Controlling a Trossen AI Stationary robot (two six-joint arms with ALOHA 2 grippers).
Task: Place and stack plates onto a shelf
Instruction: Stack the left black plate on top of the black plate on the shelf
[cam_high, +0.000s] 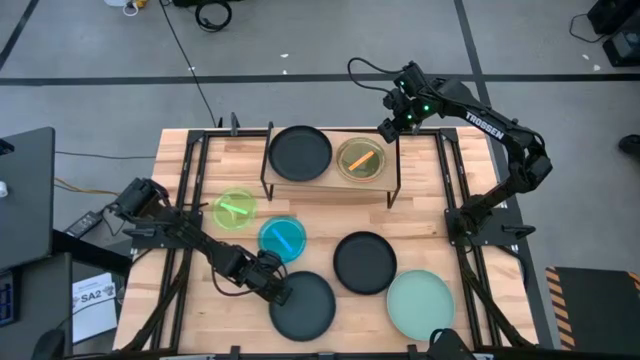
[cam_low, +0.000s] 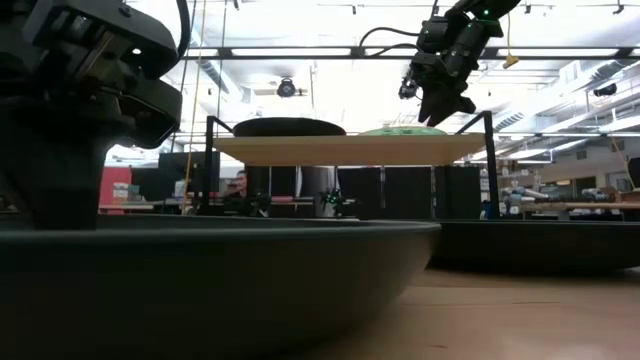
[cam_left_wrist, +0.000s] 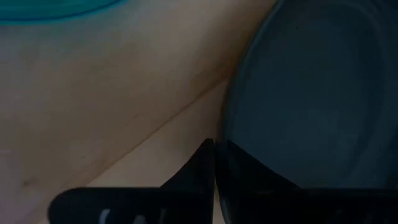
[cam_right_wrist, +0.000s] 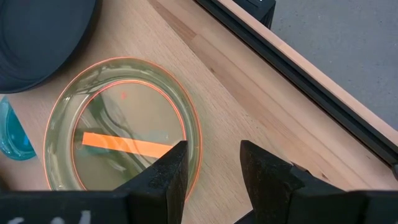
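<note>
My left gripper (cam_high: 281, 293) is shut on the left rim of a black plate (cam_high: 305, 306) that lies flat near the table's front edge. My right gripper (cam_high: 388, 129) hangs open above the right end of the shelf (cam_high: 330, 183), just right of an orange-tinted clear plate (cam_right_wrist: 121, 127) lying on the shelf top. A second black plate (cam_high: 300, 153) lies on the shelf's left half. On the table lie a lime green plate (cam_high: 235, 211), a blue plate (cam_high: 282, 238), a third black plate (cam_high: 364, 262) and a pale mint plate (cam_high: 420, 304). My left gripper pinches the black plate's rim (cam_left_wrist: 219, 134) at the plate's left side, one finger outside (cam_left_wrist: 198, 169) and one over the plate's inside (cam_left_wrist: 249, 183). The fingers slant down from the table's left. The plate lies flat on the table (cam_low: 220, 270).
The shelf's black legs (cam_high: 267, 165) stand at its corners, and black rails (cam_high: 190, 170) run along both table sides. The blue plate lies close to my left arm. Bare wood (cam_high: 430, 215) shows right of the shelf and between the plates.
</note>
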